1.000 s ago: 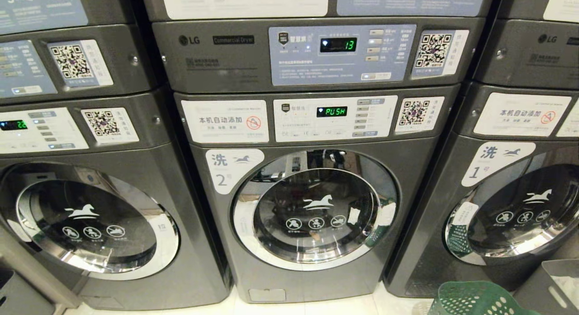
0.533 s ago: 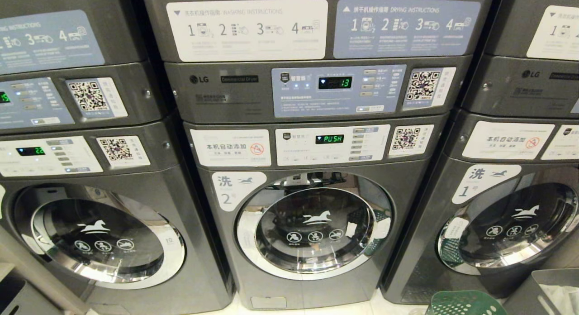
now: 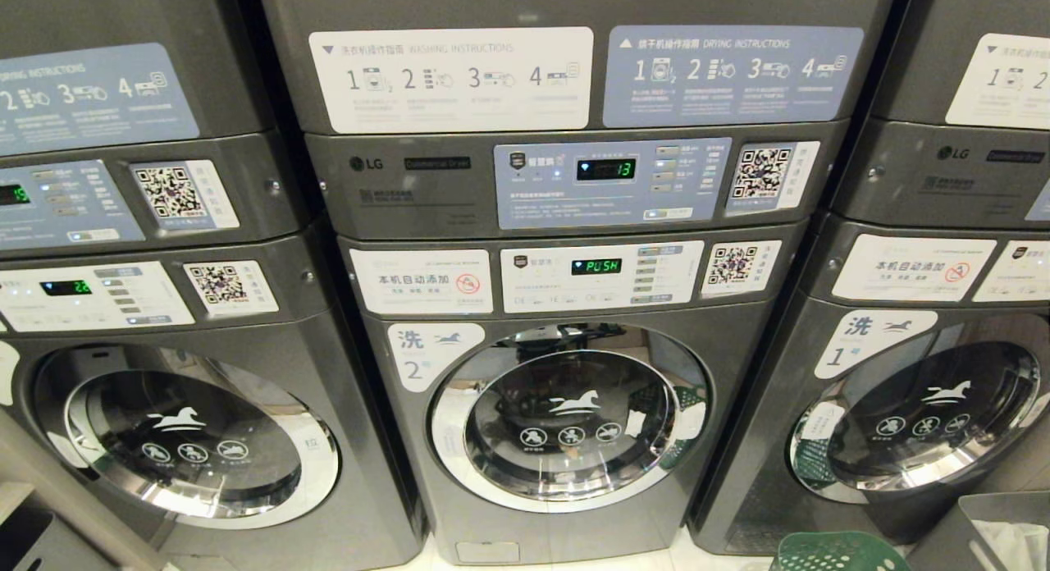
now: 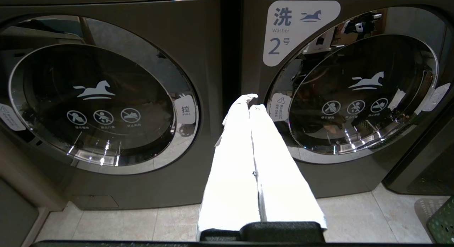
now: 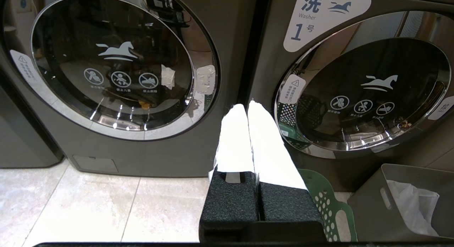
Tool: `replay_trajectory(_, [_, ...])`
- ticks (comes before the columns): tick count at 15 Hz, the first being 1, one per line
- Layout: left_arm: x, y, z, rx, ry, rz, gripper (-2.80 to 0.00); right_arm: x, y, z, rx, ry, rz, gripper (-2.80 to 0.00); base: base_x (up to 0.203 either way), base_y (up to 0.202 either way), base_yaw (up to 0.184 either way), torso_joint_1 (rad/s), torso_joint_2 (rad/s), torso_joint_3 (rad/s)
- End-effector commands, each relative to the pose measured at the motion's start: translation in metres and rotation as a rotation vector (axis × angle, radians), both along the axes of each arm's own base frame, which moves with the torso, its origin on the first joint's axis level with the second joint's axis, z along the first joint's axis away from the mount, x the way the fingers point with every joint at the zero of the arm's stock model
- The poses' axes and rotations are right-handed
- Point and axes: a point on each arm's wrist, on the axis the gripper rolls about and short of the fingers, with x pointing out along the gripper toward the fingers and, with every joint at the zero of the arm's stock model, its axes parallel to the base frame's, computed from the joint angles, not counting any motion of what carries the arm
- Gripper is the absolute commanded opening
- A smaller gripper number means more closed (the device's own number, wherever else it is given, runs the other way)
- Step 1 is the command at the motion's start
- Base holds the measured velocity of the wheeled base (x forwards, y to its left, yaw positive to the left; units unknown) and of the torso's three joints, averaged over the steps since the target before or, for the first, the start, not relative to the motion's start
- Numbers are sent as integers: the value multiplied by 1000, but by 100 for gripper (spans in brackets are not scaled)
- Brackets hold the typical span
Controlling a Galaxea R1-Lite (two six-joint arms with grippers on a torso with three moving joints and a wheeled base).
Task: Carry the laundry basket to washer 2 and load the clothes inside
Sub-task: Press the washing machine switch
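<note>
Washer 2 (image 3: 566,415): middle machine of the row; round door closed, display reading PUSH.
Laundry basket (image 3: 828,552): green, perforated, on the tiled floor (image 5: 71,201) before washer 1 (image 3: 910,415), beside a grey bin (image 5: 408,201).
Left gripper (image 4: 250,101): white fingers pressed together, empty, pointing between washer 2 and its left neighbour.
Right gripper (image 5: 246,105): fingers pressed together, empty, pointing between washer 2 and washer 1.

Head camera higher, view tilted up; washer 2 (image 3: 566,423) lower in frame.
</note>
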Motion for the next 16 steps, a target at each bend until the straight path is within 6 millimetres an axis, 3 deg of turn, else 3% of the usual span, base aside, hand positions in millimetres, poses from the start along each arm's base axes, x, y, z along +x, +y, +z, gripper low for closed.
replay_trajectory(1, [1, 0, -2, 1, 7, 0, -280, 0, 0, 0, -7, 1, 3, -280, 0, 0, 0, 0, 0, 0])
replay_trajectory(3, [1, 0, -2, 1, 7, 0, -280, -6, 0, 19, -20, -66, 9, -280, 0, 0, 0, 0, 0, 0])
replay_trajectory(5, [1, 0, -2, -1, 7, 0, -280, -17, 1, 51, -22, -118, 37, -280, 0, 0, 0, 0, 0, 0])
replay_trajectory(7, [1, 0, -2, -1, 7, 0, -280, -5, 2, 70, -12, -11, 94, -280, 0, 0, 0, 0, 0, 0])
replay_trajectory(11, [1, 0, -2, 1, 7, 0, -280, 59, 6, 101, 70, 282, 266, -280, 0, 0, 0, 0, 0, 0])
replay_trajectory(13, [1, 0, -2, 0, 7, 0, -280, 105, 13, 107, 88, 365, 382, -280, 0, 0, 0, 0, 0, 0])
replay_trajectory(16, [1, 0, -2, -1, 7, 0, -280, 180, 37, 106, 49, 328, 537, -280, 0, 0, 0, 0, 0, 0])
